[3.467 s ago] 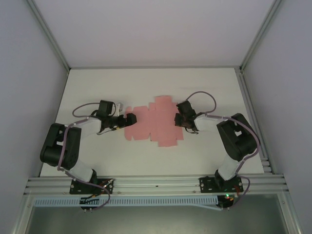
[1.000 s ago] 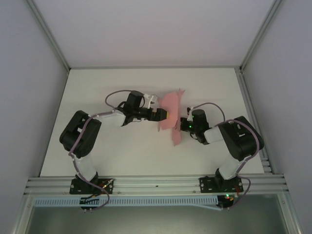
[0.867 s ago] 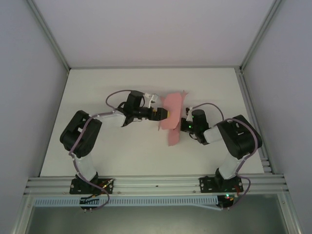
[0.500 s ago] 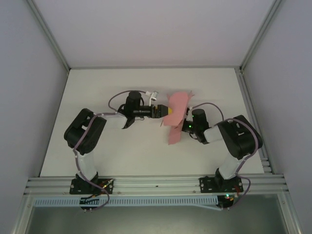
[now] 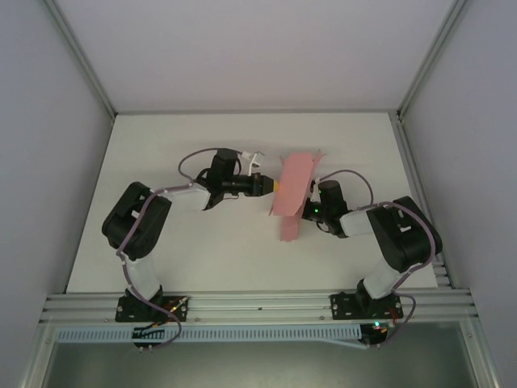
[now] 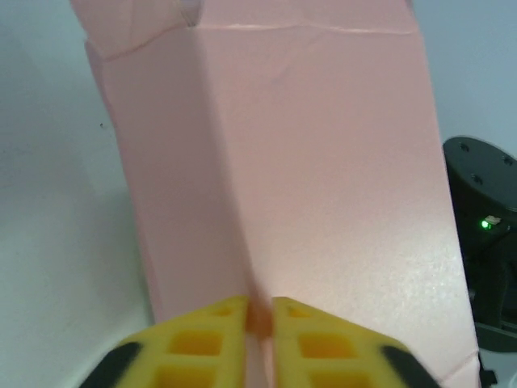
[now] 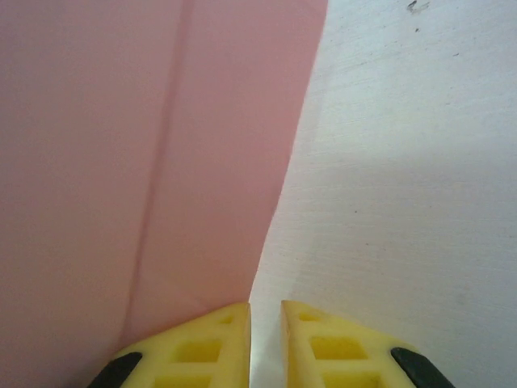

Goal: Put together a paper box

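Note:
The paper box (image 5: 292, 190) is a pink card sheet, partly folded and held upright off the table between the two arms. My left gripper (image 5: 276, 187) comes at it from the left. In the left wrist view its yellow fingers (image 6: 218, 339) are shut on a folded crease of the pink card (image 6: 323, 162), pinched at the left gripper (image 6: 258, 315). My right gripper (image 5: 305, 212) sits low on the sheet's right side. In the right wrist view the card's (image 7: 121, 162) lower edge runs into the narrow slit of the right gripper (image 7: 265, 319), whose jaws stand nearly together.
The white table (image 5: 202, 259) lies open to the front and left of the sheet. Aluminium frame posts (image 5: 416, 81) and grey walls close in the sides and back. The right arm's black wrist with a green light (image 6: 485, 234) is close to the right of the card.
The left gripper, wide open a second ago, has closed on a crease of the card. The sheet has swung a little more upright. The right gripper keeps its hold.

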Controlling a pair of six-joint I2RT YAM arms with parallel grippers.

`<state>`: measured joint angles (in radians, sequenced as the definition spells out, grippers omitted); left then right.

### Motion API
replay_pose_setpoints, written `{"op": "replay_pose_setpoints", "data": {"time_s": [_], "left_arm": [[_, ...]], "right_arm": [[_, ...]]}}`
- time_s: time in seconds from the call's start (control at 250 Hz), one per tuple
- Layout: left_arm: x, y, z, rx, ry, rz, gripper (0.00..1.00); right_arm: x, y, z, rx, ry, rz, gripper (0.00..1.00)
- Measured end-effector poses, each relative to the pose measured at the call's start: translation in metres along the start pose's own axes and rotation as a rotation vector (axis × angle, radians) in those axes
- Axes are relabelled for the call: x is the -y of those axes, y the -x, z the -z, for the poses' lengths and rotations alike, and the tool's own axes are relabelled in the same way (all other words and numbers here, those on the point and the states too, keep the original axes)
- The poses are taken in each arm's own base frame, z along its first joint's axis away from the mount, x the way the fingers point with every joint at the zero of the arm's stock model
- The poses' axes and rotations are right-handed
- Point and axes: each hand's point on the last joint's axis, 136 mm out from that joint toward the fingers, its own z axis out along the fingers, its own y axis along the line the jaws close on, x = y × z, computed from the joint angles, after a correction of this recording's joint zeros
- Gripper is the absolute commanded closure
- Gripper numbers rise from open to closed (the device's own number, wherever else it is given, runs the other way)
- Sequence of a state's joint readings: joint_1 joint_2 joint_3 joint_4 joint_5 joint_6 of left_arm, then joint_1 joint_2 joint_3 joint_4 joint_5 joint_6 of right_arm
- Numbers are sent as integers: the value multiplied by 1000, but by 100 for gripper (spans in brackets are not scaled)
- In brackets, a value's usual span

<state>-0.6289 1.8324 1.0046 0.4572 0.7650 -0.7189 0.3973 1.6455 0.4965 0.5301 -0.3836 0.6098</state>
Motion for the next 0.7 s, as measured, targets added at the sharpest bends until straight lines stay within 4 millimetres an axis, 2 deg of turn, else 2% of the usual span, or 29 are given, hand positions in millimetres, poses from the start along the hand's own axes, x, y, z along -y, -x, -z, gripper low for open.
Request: {"op": "replay_pose_setpoints", "data": {"time_s": [0.068,0.327,0.391,0.407,0.435,0.459,0.555,0.699], "left_arm": [[3,0,2,4,-10,1,100],[13,3,3,8,-52,-24,100],[14,2,3,5,-54,-32,80],[13,2,3,2,-51,-30,68],[13,0,4,-3,-42,-37,36],[11,-1,5,-8,-26,-37,24],[3,-5,16,-11,84,-50,1],[-11,-5,49,34,280,-63,0]], "right_arm": [[1,0,0,1,-4,-1,82],[2,0,1,3,-11,-2,82],[2,1,0,2,-16,-2,82],[2,1,0,0,-19,-2,82],[3,1,0,-4,-25,-1,82],[3,1,0,-8,-30,1,82],[5,2,-2,-24,-66,15,83],[7,2,-3,-45,-107,37,83]]}}
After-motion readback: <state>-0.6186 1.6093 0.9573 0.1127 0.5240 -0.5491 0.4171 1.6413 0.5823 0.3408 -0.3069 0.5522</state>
